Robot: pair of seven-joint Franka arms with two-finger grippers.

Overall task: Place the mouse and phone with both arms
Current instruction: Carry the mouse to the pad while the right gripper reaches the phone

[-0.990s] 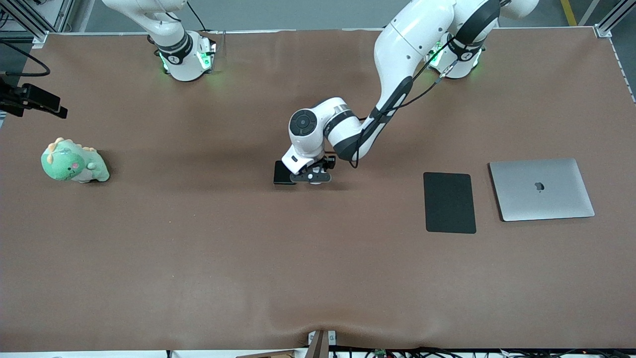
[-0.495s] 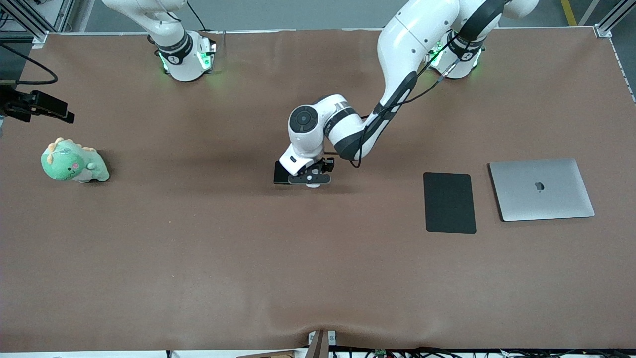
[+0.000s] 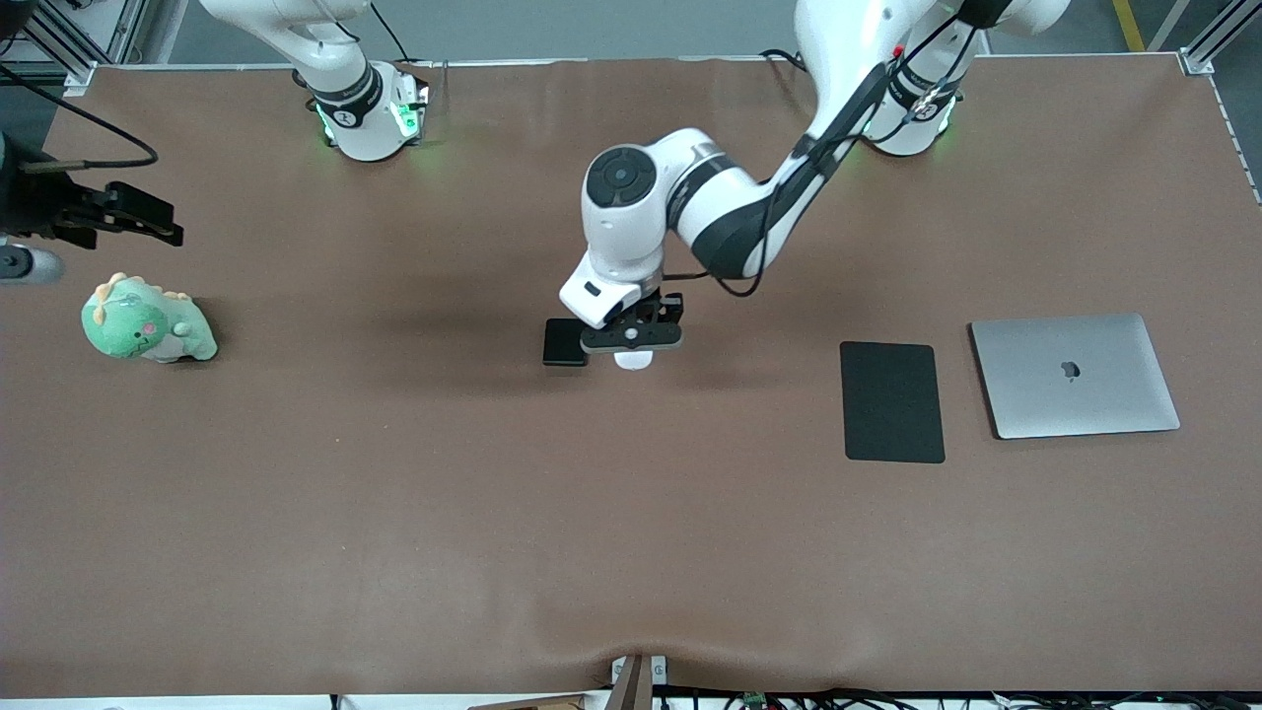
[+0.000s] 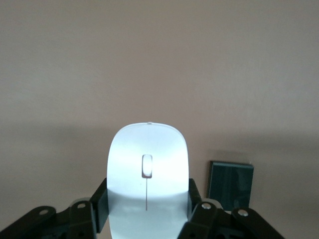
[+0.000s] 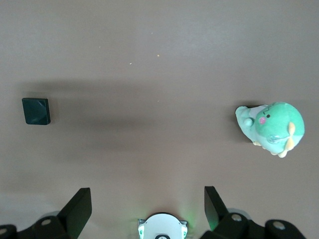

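Two end effectors: left [image 3: 632, 338] clamps the mouse [image 4: 148, 174] above bare table beside the phone [image 3: 564, 342]; right [image 5: 147, 208] hangs spread.

Bare table [image 3: 493, 513] surrounds the phone [image 3: 564, 342]; only the left pincer [image 3: 631, 340] with its mouse [image 3: 634, 359] crowds it.

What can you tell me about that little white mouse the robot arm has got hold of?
The mouse is a small, smooth, glossy white oval that looks like plastic, with a small scroll button and a thin grey line running down its middle. The left gripper is shut on it, black fingers pressing its two long sides, top face up and roughly level. In the front view only its rounded end peeks out under the gripper, beside the phone on the brown table. It has clearly left the table.
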